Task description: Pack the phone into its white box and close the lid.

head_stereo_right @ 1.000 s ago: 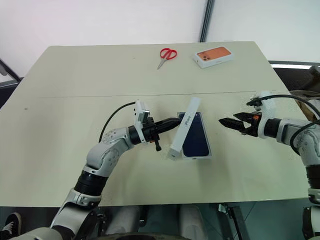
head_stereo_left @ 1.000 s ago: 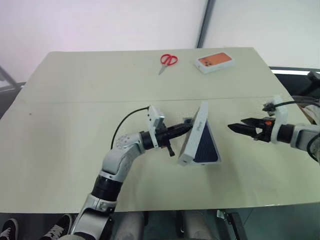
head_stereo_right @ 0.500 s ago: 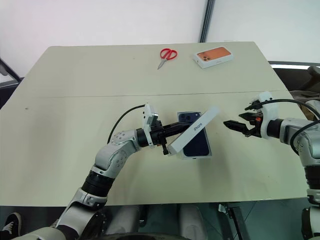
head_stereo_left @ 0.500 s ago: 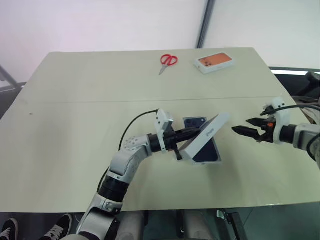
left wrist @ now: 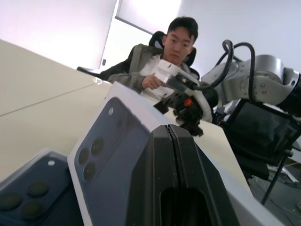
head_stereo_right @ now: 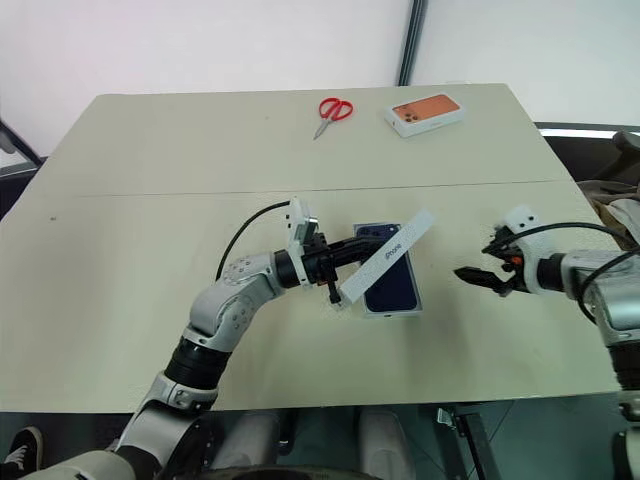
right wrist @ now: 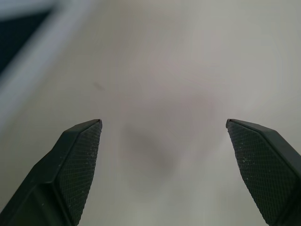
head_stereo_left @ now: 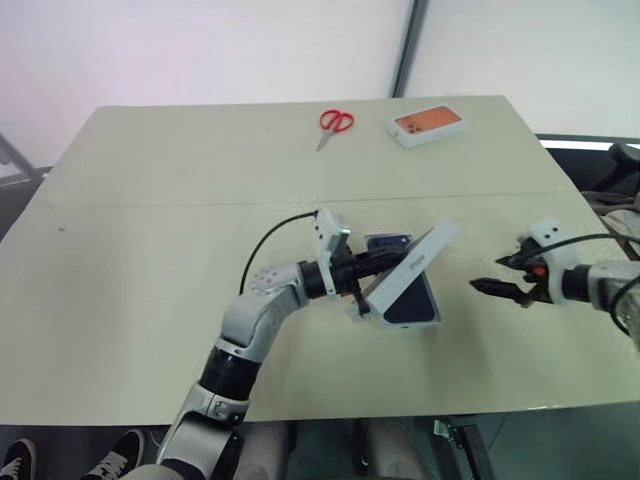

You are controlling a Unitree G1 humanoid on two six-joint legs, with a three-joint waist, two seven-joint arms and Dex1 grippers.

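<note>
Bright, even light, soft shadows; the right wrist view is blurred.

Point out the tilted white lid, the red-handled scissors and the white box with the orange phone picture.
tilted white lid (head_stereo_left: 410,270), left eye view: on its white side wall.
red-handled scissors (head_stereo_left: 338,121), left eye view: on the red handles.
white box with the orange phone picture (head_stereo_right: 427,112), right eye view: on its orange top.

Near end of the phone (head_stereo_left: 405,285) behind the tilted lid (head_stereo_left: 412,272)
</note>
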